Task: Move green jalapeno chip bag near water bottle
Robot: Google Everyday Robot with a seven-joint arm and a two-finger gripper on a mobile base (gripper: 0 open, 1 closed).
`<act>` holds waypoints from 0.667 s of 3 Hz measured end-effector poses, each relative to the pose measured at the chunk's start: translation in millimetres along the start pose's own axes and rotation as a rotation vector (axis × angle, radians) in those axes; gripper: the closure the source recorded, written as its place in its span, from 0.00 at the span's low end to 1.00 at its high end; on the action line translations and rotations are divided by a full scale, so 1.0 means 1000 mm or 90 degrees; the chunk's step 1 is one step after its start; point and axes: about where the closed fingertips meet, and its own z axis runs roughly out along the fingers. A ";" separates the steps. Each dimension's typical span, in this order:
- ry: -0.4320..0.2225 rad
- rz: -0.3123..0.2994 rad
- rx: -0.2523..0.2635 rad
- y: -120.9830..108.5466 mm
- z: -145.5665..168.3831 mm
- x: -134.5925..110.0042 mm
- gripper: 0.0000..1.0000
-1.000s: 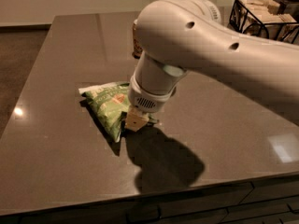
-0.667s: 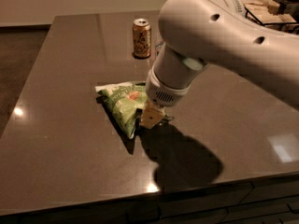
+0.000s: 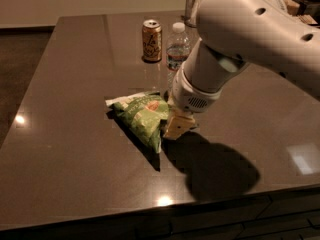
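The gripper [image 3: 177,126] sat low over the bench [image 3: 65,134], at the right edge of the green jalapeno chip bag [image 3: 140,116]. Its pale fingers were closed on that edge of the bag. The bag lay crumpled near the middle of the bench, its white end toward the left and its narrow end pointing at the near edge, with a dark shadow under its near side. The thick white arm [image 3: 250,29] reached in from the upper right and threw a broad shadow on the bench in front of the gripper.

The water bottle [image 3: 178,46] stood upright farther back, beyond the bag and apart from it, with bare bench between them. The arm hid part of the bottle's right side. A gold-brown drink can [image 3: 151,40] stood upright just left of the bottle.
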 end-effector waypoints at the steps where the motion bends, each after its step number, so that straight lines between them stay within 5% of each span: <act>1: 0.000 -0.035 -0.011 -0.006 0.001 0.001 0.75; 2: 0.003 -0.055 -0.014 -0.015 0.001 0.002 0.53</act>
